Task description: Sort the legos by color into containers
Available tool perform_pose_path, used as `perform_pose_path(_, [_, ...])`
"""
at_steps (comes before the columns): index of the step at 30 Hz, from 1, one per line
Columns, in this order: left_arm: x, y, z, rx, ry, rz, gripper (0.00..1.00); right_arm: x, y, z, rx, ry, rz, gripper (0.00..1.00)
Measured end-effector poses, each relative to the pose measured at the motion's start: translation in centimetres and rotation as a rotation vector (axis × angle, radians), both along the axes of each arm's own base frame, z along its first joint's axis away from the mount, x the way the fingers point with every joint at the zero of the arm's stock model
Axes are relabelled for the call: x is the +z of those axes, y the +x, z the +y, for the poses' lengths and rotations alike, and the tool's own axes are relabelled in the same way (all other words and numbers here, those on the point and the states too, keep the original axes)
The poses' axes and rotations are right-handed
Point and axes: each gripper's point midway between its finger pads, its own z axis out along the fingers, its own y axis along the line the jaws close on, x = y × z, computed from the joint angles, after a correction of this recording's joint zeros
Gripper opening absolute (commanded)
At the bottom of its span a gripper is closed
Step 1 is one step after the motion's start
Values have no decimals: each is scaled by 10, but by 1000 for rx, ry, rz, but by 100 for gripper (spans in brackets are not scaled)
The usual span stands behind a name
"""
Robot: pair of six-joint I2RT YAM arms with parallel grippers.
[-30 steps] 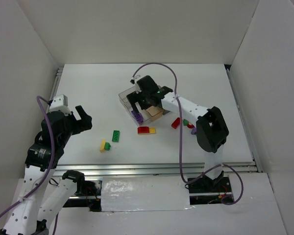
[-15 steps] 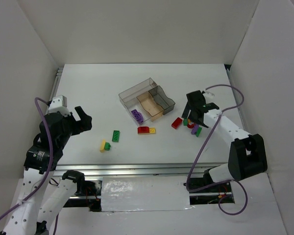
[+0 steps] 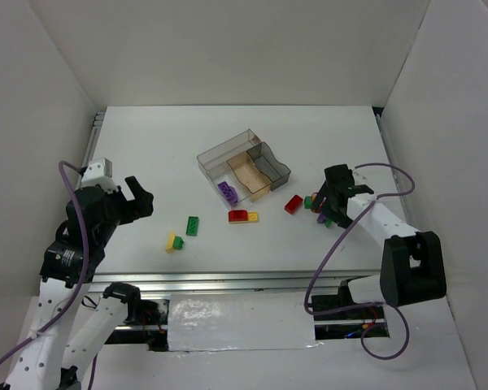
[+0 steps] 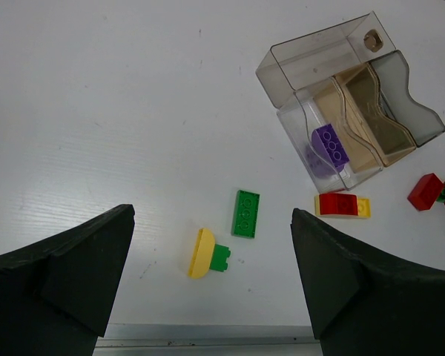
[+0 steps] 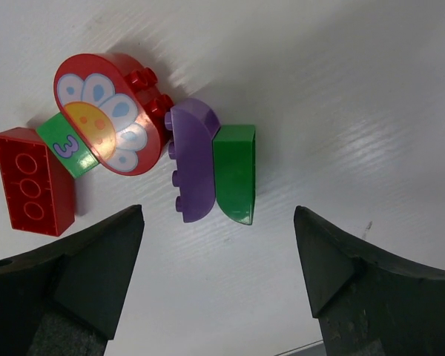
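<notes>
The containers [image 3: 264, 165] stand at mid table, with a purple brick [image 3: 226, 192] in the clear front compartment; it also shows in the left wrist view [image 4: 331, 143]. My right gripper [image 3: 326, 211] is open and empty, low over a cluster: a purple brick [image 5: 193, 169] beside a green one [image 5: 235, 172], a red flower-printed round piece [image 5: 107, 111], a small green brick [image 5: 65, 144] and a red brick [image 5: 33, 190]. My left gripper [image 3: 138, 197] is open and empty above the table's left side. A flat green brick [image 4: 245, 213], a yellow-and-green piece [image 4: 208, 254] and a red-and-yellow piece [image 4: 343, 205] lie loose.
White walls close in the table on the left, back and right. A metal rail [image 3: 252, 280] runs along the near edge. The right arm's purple cable [image 3: 333, 252] loops down toward its base.
My right gripper left the containers, where the purple brick now lies, swung right and came down over the brick cluster. The left arm has barely moved.
</notes>
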Motion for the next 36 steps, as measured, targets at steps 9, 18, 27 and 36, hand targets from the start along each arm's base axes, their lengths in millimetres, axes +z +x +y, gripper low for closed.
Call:
perform_pose_path(9, [0, 0, 0, 0, 0, 0, 100, -18, 0, 3, 33, -3, 78, 81])
perform_pose_path(18, [0, 0, 0, 0, 0, 0, 100, -37, 7, 6, 84, -8, 180, 50])
perform_pose_path(27, [0, 0, 0, 1, 0, 1, 99, -6, 12, 7, 92, 1, 84, 34])
perform_pose_path(36, [6, 11, -46, -162, -190, 13, 100, 90, 10, 105, 417, 64, -191, 32])
